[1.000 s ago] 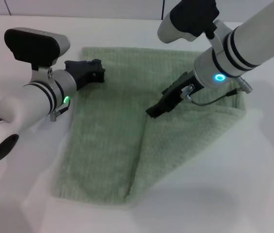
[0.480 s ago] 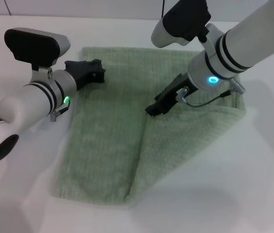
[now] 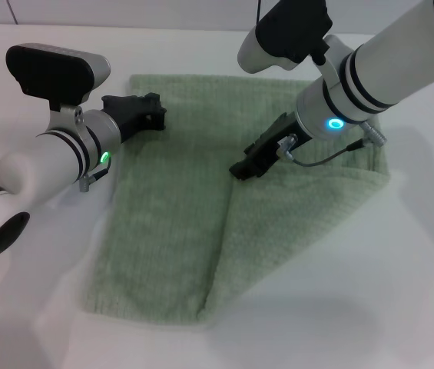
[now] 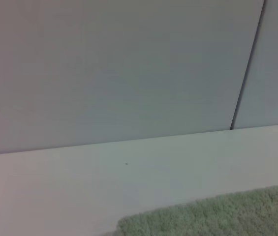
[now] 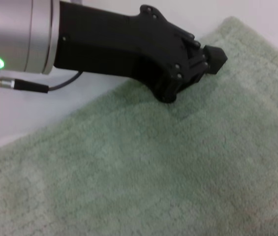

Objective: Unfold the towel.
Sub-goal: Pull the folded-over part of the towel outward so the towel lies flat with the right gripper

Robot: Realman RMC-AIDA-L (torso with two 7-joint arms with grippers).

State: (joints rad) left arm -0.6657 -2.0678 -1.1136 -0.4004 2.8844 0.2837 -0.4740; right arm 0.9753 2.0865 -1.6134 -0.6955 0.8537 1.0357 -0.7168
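Observation:
The pale green towel (image 3: 167, 223) lies on the white table, its right part folded over along a slanted crease that runs down the middle. It also shows in the right wrist view (image 5: 178, 167) and at the edge of the left wrist view (image 4: 217, 216). My left gripper (image 3: 155, 117) is shut and rests with its tips on the towel near the far left edge. The right wrist view shows it too (image 5: 211, 58). My right gripper (image 3: 238, 171) is down at the top end of the crease, on the edge of the folded layer.
The white table (image 3: 370, 292) surrounds the towel on all sides. A pale wall (image 4: 129, 69) stands behind the table's far edge. The right arm's thick white forearm (image 3: 393, 61) hangs over the towel's far right corner.
My right gripper has shifted slightly left and away along the crease's top end. The left arm and the towel's outline look unchanged.

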